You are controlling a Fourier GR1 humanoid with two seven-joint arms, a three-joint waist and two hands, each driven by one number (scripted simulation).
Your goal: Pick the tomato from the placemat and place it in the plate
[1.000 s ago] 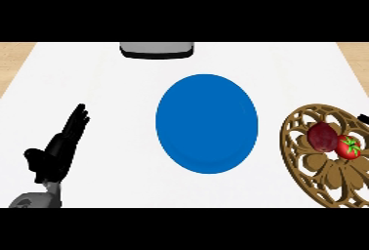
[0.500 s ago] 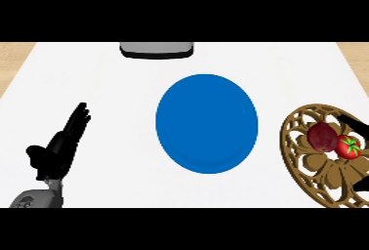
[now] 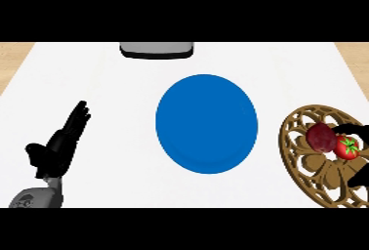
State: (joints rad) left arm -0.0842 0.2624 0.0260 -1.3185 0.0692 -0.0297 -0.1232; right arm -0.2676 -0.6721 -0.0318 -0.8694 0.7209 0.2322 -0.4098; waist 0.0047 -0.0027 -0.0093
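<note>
At mid-frame, on the white worktop [image 3: 108,83], a flat round blue plate [image 3: 207,123], bare on top. At the right edge of the frame, just beside the plate but not touching it, a round brown openwork placemat [image 3: 317,176], partly cut off by the frame. On the placemat's upper half, a small red tomato with a green stalk [image 3: 346,148], not on the plate. Pressed against the tomato's left side, a dark maroon rounded fruit [image 3: 321,137]. Around the tomato, the black right hand [image 3: 360,172], entering from the right edge and mostly out of frame: one black part arched over the tomato's upper right, touching or nearly touching it, another lower down at the frame's right edge with a little placemat showing in between. Clasped on the tomato or spread: cannot tell. At lower left, well apart from plate and placemat, the black left hand [image 3: 57,146] above its grey forearm [image 3: 37,197], fingers [image 3: 78,116] straight and together, pointing toward the upper right, thumb out to the left, holding nothing, at rest. At top centre, against the worktop's far edge, a light grey rounded object [image 3: 156,49], only partly in frame. At the upper left corner, beyond the worktop, a strip of light wood [image 3: 13,58].
</note>
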